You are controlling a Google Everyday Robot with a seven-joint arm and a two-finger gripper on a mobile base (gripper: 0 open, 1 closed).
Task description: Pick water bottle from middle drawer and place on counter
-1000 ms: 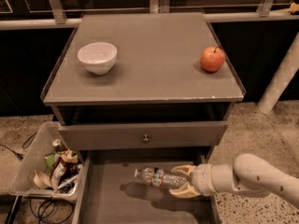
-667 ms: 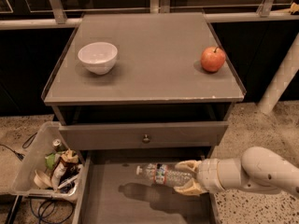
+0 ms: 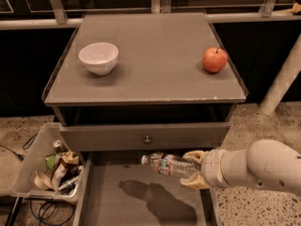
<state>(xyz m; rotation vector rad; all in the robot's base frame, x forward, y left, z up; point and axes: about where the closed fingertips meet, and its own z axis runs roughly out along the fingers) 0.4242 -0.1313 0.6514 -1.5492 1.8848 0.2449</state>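
The water bottle [image 3: 168,164], clear with a white cap and a red-and-blue label, lies sideways in the air above the middle drawer [image 3: 141,199], cap pointing left. My gripper [image 3: 192,169] is shut on the bottle's right end, and my white arm reaches in from the right edge of the camera view. The bottle's shadow falls on the drawer's grey floor. Behind and above, the counter [image 3: 150,69] carries a white bowl [image 3: 99,57] at left and a red apple [image 3: 215,60] at right.
A closed drawer front with a small round knob [image 3: 147,139] sits just above the open drawer. A clear bin of trash [image 3: 49,171] stands on the floor at left, with cables under it. A white post [image 3: 282,79] leans at the right.
The bottle has risen off the drawer floor in my grip and moved slightly right and up. Bowl and apple have not moved.
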